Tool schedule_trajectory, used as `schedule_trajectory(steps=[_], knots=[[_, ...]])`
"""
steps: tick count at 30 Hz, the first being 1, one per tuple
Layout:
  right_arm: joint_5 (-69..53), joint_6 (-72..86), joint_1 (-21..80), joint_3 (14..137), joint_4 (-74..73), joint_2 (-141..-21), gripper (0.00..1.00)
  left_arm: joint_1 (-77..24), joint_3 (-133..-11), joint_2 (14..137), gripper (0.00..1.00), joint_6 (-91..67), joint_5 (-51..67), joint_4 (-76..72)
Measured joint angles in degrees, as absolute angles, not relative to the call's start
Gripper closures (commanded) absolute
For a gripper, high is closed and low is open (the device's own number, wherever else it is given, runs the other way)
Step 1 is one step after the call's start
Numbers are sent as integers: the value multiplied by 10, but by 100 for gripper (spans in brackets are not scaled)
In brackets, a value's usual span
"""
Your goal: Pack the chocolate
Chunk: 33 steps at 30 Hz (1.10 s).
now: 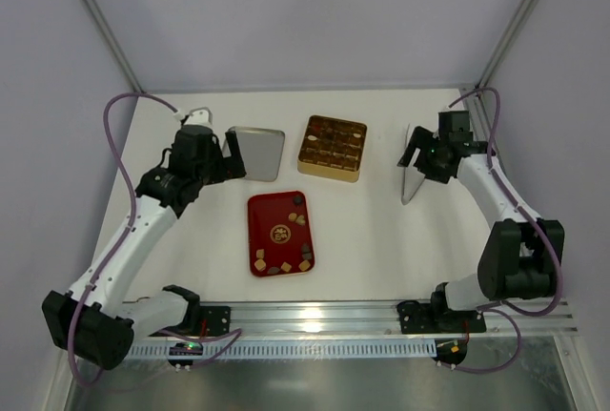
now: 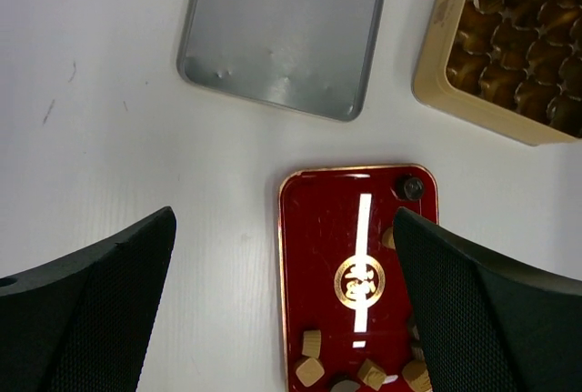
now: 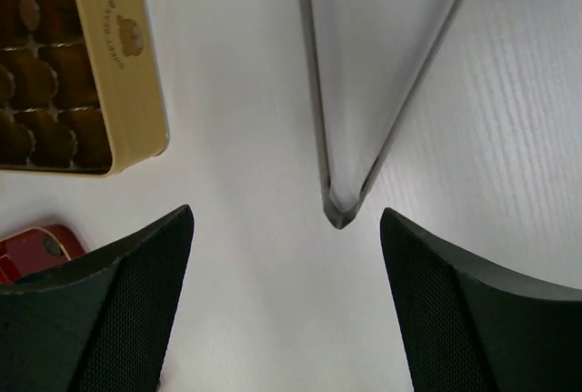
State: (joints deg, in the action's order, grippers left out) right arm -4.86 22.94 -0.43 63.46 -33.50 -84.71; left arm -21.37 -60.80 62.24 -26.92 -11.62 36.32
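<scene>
The chocolate pieces lie on a flat red tray in the middle of the table: tan cubes and dark lumps mostly at its near end, and a dark lump at its far right corner. The left wrist view shows tan cubes at the tray's bottom edge and the dark lump. The gold tin with grid compartments stands behind the tray. My left gripper is open and empty, above the table left of the tray. My right gripper is open and empty.
A flat silver lid lies left of the gold tin, and shows in the left wrist view. A pair of silver tongs lies on the table by my right gripper, its joined end just ahead of the fingers. The gold tin's side is to its left.
</scene>
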Motion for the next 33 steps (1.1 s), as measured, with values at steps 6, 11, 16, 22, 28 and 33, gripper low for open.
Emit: schedule_trajectory(steps=[6, 11, 16, 22, 28, 33], knots=[[-75, 239, 64, 612, -315, -818, 19, -168, -689, 734, 4, -251, -136, 362], [-83, 244, 152, 619, -313, -819, 20, -51, -763, 872, 17, -220, -95, 349], [-91, 248, 206, 663, -313, -830, 21, 35, -818, 1007, 21, -205, -13, 309], [-91, 258, 241, 748, -306, -889, 23, 38, -929, 1152, 29, -201, 70, 297], [-91, 259, 273, 825, -308, -959, 24, 35, -1027, 1236, 37, -194, 81, 316], [-91, 259, 282, 879, -315, -1007, 24, 33, -1044, 1258, 37, -189, 82, 326]])
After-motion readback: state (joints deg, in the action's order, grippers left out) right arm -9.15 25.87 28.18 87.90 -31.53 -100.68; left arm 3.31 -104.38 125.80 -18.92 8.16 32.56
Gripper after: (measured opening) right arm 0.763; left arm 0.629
